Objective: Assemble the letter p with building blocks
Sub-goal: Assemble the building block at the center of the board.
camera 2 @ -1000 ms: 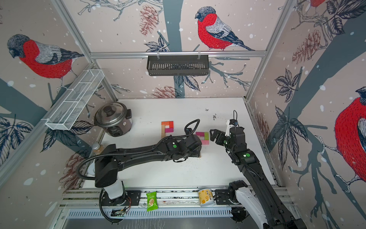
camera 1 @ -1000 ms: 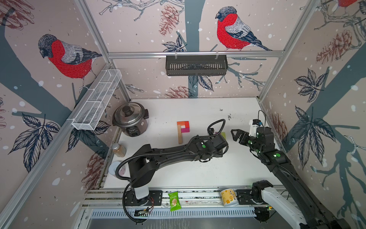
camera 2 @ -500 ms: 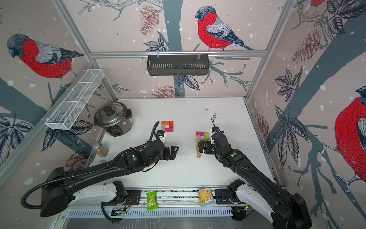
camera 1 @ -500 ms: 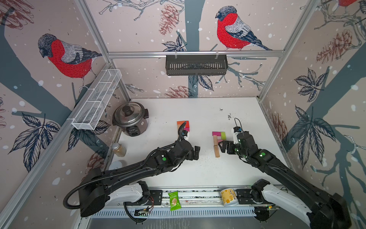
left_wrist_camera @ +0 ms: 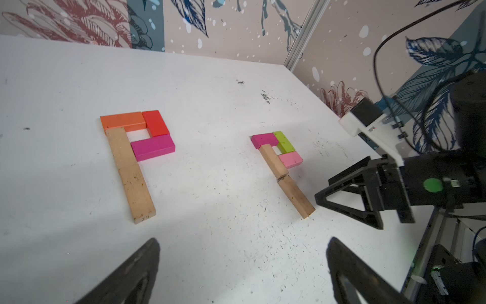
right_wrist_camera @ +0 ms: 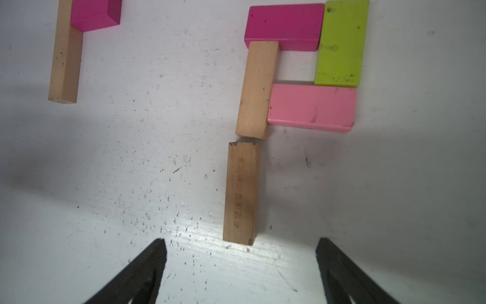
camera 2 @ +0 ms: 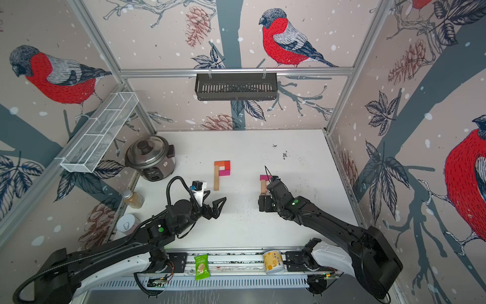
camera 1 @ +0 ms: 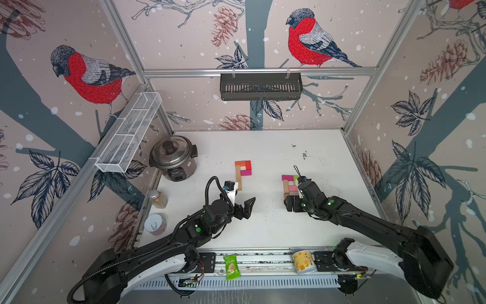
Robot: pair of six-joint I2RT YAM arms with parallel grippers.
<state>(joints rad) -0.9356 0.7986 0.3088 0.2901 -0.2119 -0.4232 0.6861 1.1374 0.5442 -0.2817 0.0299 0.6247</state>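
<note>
**Top views.** The left gripper (camera 1: pixel 243 208), lower centre, hangs over the white table (camera 1: pixel 263 231) with jaws spread wide and empty. The right gripper (camera 1: pixel 289 202), right of centre, is likewise released, at the foot of the lime-and-pink letter p (camera 1: pixel 287 178). The orange-and-red letter p (camera 1: pixel 240 163) lies flat at centre.

**Left wrist view.** Fingers (left_wrist_camera: pixel 142 271) far apart, nothing between.

**Right wrist view.** Fingers (right_wrist_camera: pixel 147 268) parted and empty. The lower tan block (right_wrist_camera: pixel 240 193) lies just beyond their tips, a narrow gap separating it from the upper tan block (right_wrist_camera: pixel 256 89).
</note>
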